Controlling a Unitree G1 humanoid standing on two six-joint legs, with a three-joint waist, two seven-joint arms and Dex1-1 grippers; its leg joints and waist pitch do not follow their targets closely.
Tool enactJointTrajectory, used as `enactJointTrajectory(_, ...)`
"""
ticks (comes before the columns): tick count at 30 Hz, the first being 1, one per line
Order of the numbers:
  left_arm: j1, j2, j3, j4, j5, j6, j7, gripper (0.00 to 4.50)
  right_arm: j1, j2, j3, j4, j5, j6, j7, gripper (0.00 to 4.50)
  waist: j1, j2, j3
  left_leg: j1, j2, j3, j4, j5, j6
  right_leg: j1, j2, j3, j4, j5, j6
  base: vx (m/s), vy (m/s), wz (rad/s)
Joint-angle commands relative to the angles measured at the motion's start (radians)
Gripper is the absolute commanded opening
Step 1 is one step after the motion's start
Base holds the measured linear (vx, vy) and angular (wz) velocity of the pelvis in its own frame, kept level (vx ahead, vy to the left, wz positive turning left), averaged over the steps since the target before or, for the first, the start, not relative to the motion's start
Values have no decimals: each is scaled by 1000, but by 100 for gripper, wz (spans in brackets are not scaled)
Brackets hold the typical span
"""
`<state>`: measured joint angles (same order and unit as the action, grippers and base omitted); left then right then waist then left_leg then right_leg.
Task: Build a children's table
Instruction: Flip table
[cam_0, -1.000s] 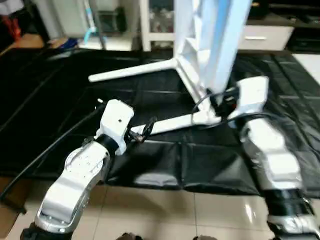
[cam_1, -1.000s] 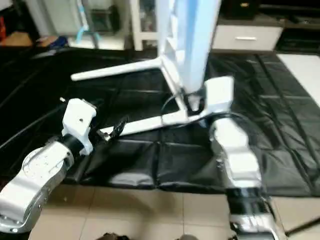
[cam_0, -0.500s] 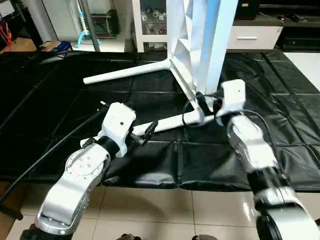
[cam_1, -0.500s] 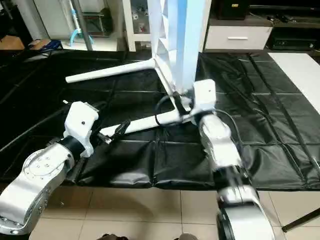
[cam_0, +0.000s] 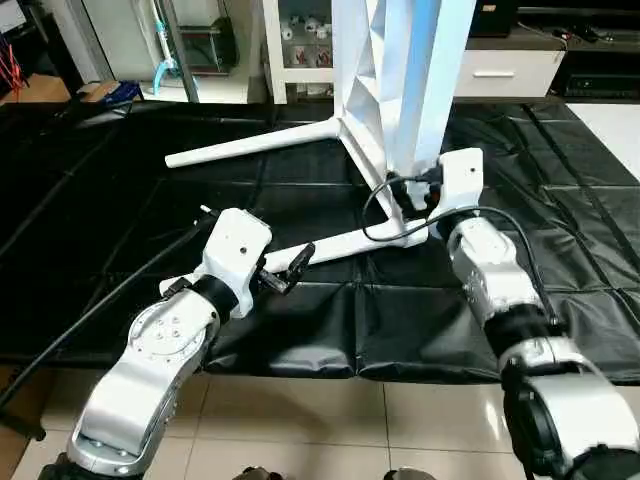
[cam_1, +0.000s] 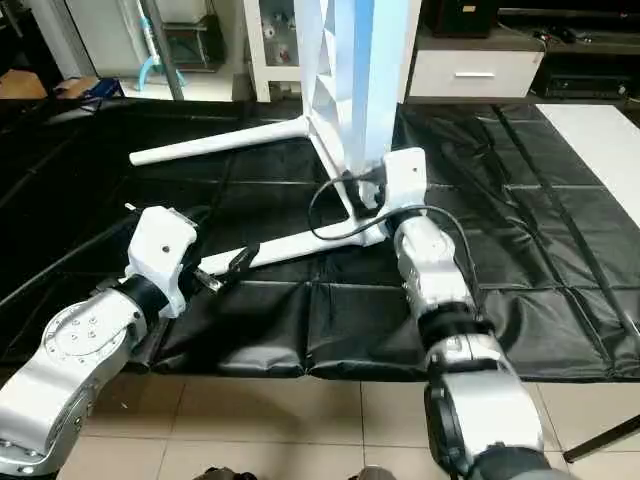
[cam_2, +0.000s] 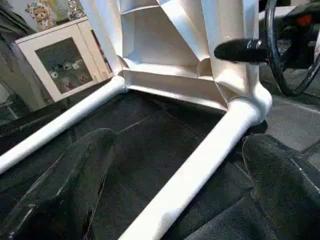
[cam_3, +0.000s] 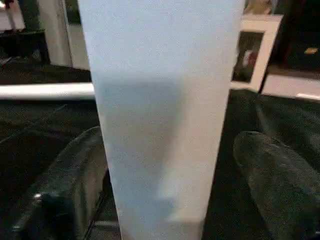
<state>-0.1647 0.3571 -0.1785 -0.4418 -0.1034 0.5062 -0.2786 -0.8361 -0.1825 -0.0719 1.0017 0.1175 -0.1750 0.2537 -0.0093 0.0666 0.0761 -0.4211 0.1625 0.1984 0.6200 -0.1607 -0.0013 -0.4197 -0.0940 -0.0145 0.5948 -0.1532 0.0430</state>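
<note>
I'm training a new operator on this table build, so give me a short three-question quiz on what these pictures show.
1. True or false: the tabletop lies flat on the black mat.
2. How many legs are already plugged into the tabletop: A one, B two, C four?
3. Fill in: the left claw is open around the near ____.

Key
1. False: it stands on its edge.
2. B: the near leg and the far leg both stick out from its lower corners along the mat.
3. Leg: one finger stands on each side of it, apart from it.
</note>
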Motion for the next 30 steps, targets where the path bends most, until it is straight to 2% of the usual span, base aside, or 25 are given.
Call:
enactJointTrajectory(1,9,15,10,-24,6,19,-5,450,-22,-3,-11,34,13,-11,20,390,0,-1,-50,47,44,-43,-103,-616,-66,3,-26,2,-81,-431,-178,0,0,0)
enactJointTrajectory(2,12,18,11,-29,8,23,-7,450,-31,-1,-16,53,16,-11,23,368,0,-2,-49,48,45,-43,-103,-618,-66,2,-26,2,-80,-432,-180,0,0,0)
enactJointTrajectory(4,15,20,15,-35,8,28,-7,450,-39,-1,-13,70,9,-14,23,363,0,-4,-48,48,45,-42,-103,-616,-66,2,-26,2,-80,-433,-182,0,0,0)
enactJointTrajectory(5,15,20,15,-36,8,29,-7,450,-40,-1,-13,73,8,-15,23,359,3,-1,-47,50,46,-40,-103,-609,-66,-1,-26,4,-81,-428,-185,0,0,0)
enactJointTrajectory(8,16,19,22,-45,10,37,-9,450,-59,0,-17,121,-8,-28,26,323,3,-3,-46,48,46,-40,-104,-603,-66,1,-26,4,-77,-409,-196,0,0,0)
enactJointTrajectory(10,16,20,23,-47,10,39,-9,450,-66,-1,-18,136,-12,-31,25,317,4,-1,-44,48,47,-41,-106,-608,-67,0,-26,4,-78,-410,-196,0,0,0)
enactJointTrajectory(11,15,21,24,-48,10,40,-9,450,-71,-3,-16,144,-14,-31,22,298,5,-3,-44,48,47,-40,-106,-609,-68,0,-27,5,-78,-412,-194,0,0,0)
enactJointTrajectory(16,9,23,26,-48,13,41,-8,450,-79,-9,-12,152,-21,-27,10,259,7,-1,-44,46,47,-39,-106,-588,-62,2,-27,6,-76,-400,-196,0,0,0)
enactJointTrajectory(24,-11,21,32,-40,27,40,3,450,-98,-32,5,166,-60,-34,-23,189,14,-4,-46,44,47,-33,-107,-535,-52,5,-26,8,-76,-370,-202,0,0,0)
enactJointTrajectory(25,-15,20,35,-40,32,38,9,450,-99,-37,9,164,-68,-36,-30,189,12,-12,-47,41,47,-31,-105,-523,-46,7,-26,8,-76,-360,-204,0,0,0)
enactJointTrajectory(26,-21,18,39,-38,35,36,16,450,-100,-42,13,160,-75,-38,-35,178,14,-8,-48,42,47,-32,-105,-514,-42,7,-27,9,-76,-360,-205,0,0,0)
enactJointTrajectory(30,-48,20,56,-36,46,35,25,450,-102,-61,21,143,-101,-43,-55,169,16,-10,-54,37,47,-28,-101,-449,-21,10,-26,9,-70,-296,-220,0,0,0)
